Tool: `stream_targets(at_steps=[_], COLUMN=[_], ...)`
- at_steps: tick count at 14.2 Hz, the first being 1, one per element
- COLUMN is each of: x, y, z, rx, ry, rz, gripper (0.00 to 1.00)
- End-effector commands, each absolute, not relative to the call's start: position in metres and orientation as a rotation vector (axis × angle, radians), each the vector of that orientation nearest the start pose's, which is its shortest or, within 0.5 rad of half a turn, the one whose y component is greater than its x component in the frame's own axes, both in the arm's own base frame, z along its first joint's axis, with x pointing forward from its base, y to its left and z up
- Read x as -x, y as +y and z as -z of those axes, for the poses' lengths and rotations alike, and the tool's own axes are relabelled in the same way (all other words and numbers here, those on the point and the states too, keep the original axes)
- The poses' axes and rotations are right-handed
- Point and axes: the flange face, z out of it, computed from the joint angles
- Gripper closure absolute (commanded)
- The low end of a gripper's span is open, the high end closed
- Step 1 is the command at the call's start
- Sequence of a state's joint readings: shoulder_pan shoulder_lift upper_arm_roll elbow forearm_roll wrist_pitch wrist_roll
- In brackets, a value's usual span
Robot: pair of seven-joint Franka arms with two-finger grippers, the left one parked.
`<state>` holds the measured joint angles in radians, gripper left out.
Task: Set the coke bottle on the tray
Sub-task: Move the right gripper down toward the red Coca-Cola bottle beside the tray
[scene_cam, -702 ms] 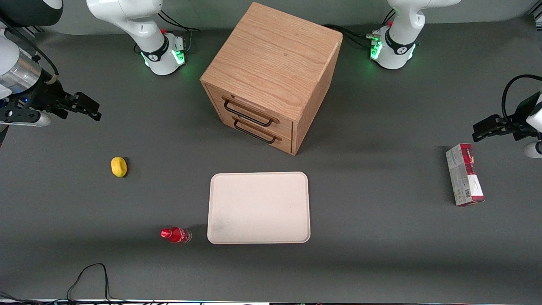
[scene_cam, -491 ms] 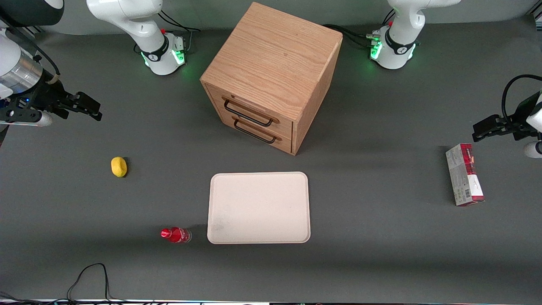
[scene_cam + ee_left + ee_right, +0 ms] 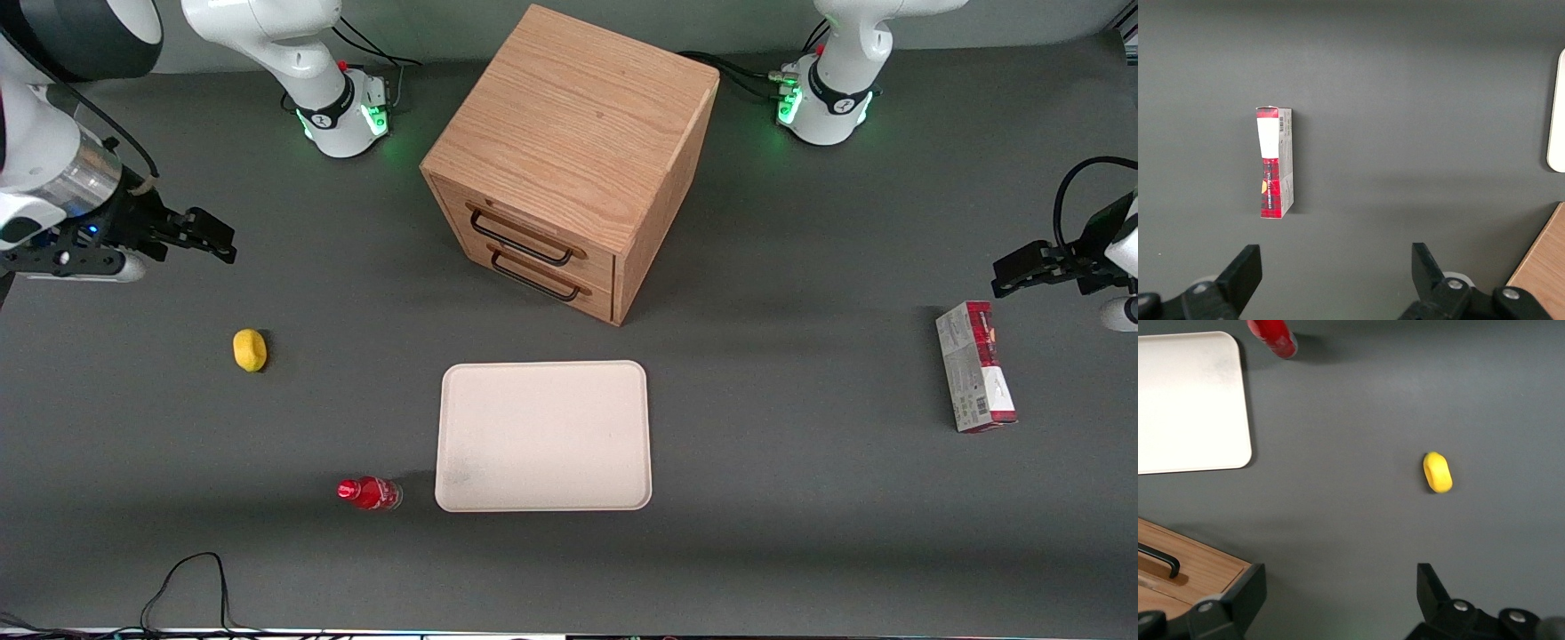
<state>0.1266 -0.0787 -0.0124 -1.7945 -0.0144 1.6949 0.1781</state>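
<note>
The coke bottle (image 3: 369,492), small with a red cap and red label, lies on the table beside the tray's near corner; it also shows in the right wrist view (image 3: 1273,336). The cream tray (image 3: 543,436) lies flat in front of the wooden cabinet and shows in the right wrist view (image 3: 1190,400). My right gripper (image 3: 218,244) hovers high at the working arm's end of the table, farther from the front camera than the bottle. It is open and empty, its jaws wide apart in the right wrist view (image 3: 1341,587).
A yellow lemon-like object (image 3: 250,349) lies between my gripper and the bottle, also in the right wrist view (image 3: 1437,471). A wooden two-drawer cabinet (image 3: 569,160) stands mid-table. A red-and-grey carton (image 3: 975,366) lies toward the parked arm's end. A black cable (image 3: 187,578) loops near the front edge.
My right gripper has moved a little toward the table's middle and nearer the front camera. Nothing else has moved.
</note>
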Motion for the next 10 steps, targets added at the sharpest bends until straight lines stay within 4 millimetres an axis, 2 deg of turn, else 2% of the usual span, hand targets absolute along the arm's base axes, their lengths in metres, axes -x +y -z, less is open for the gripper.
stream_targets(at_steps=[1, 4, 6, 8, 10], x=[-0.585, -0.648, -0.687, -0.717, -0.734], y=[0.083, 0.102, 0.111, 0.129, 0.152], z=[-0.587, -0.579, -0.559, -0.516, -0.468], rx=[3.132, 3.125, 3.122, 3.112, 3.104], ry=[0.099, 0.083, 0.077, 0.035, 0.007], rz=[0.039, 0.113, 0.152, 0.15, 0.172], gripper=[0.0, 0.0, 0.0, 0.0, 0.0])
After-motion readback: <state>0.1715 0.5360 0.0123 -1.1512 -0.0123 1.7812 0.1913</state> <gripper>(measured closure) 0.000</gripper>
